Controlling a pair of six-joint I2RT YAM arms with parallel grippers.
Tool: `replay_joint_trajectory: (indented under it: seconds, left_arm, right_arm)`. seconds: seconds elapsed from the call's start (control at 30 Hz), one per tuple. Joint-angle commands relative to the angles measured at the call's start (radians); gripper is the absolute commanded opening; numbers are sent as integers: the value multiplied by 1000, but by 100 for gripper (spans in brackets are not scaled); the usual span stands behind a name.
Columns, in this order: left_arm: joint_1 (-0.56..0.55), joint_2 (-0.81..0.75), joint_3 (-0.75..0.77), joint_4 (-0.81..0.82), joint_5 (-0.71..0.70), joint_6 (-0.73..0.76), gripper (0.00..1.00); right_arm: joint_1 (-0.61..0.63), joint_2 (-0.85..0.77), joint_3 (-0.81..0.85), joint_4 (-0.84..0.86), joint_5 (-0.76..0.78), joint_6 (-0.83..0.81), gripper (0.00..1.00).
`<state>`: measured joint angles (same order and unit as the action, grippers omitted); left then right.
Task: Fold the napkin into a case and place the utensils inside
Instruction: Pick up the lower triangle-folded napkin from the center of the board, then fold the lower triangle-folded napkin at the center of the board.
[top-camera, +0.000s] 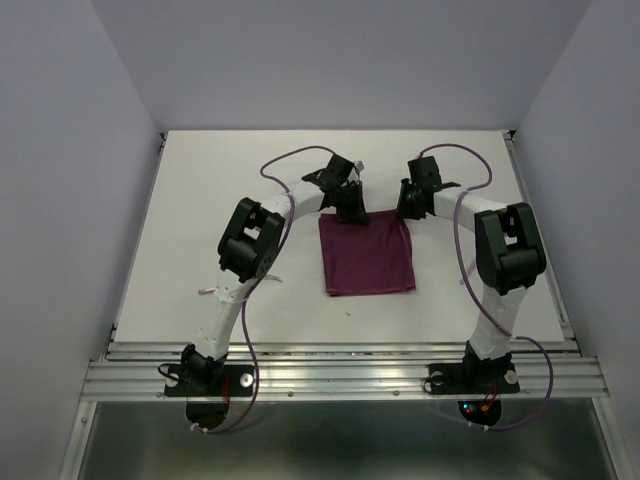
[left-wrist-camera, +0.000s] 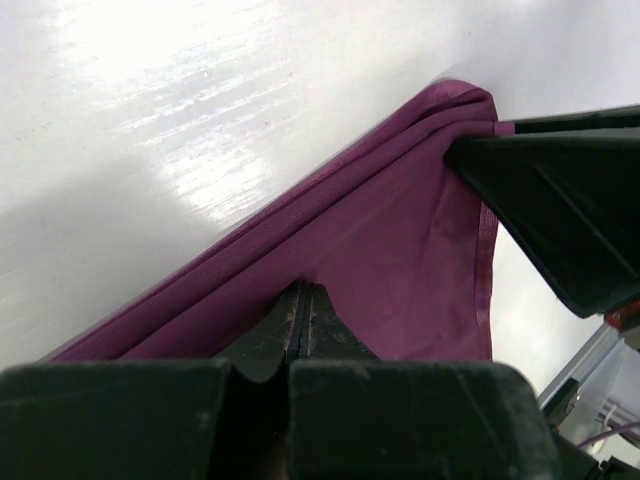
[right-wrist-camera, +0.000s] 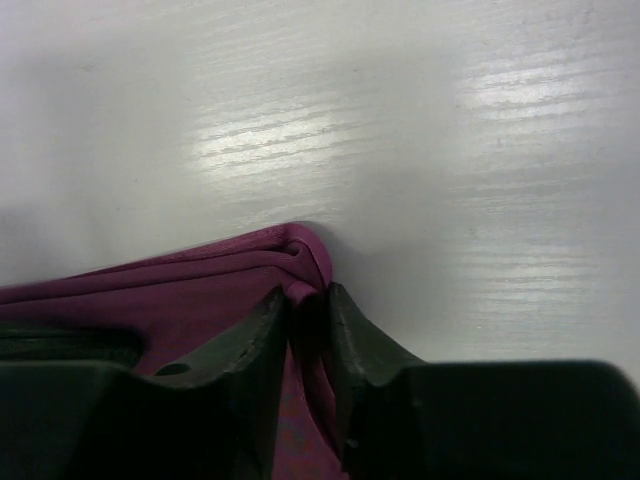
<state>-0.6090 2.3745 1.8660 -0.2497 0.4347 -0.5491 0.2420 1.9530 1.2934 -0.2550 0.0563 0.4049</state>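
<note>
While both arms reach out from the near edge of the table (top-camera: 180, 220), the napkin (top-camera: 366, 255) lies flat at the middle of the white top, a folded burgundy rectangle. On its far edge, near the middle, the left gripper (left-wrist-camera: 301, 298) is clenched tight on the cloth, fingertips pressed together. At the far right corner the right gripper (right-wrist-camera: 308, 300) pinches the layered fold, its jaws a narrow slit apart with cloth filling the gap.
</note>
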Motion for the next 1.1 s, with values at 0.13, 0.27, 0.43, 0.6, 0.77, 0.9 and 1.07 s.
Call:
replay_joint_trajectory:
  seconds: [0.13, 0.27, 0.43, 0.6, 0.77, 0.9, 1.07]
  left_arm:
    - [-5, 3, 32, 9, 4, 6, 0]
    - [-5, 5, 16, 9, -1, 11, 0]
    - [-3, 5, -10, 13, -1, 14, 0]
    - [-3, 3, -25, 23, 1, 15, 0]
    - [-3, -3, -48, 33, 6, 17, 0]
    - [-3, -11, -62, 40, 4, 18, 0]
    - [-3, -15, -73, 44, 4, 23, 0]
  right_arm:
    - [-4, -43, 0, 77, -47, -9, 19]
    - [-4, -78, -26, 89, -78, 8, 13]
    - [5, -109, -42, 69, -78, 20, 12]
    - [25, -117, -40, 53, -69, 34, 9]
    - [55, -94, -16, 36, -64, 57, 7]
    - [75, -52, 47, -23, -23, 100, 3]
    - [97, -19, 98, -62, 17, 118, 2]
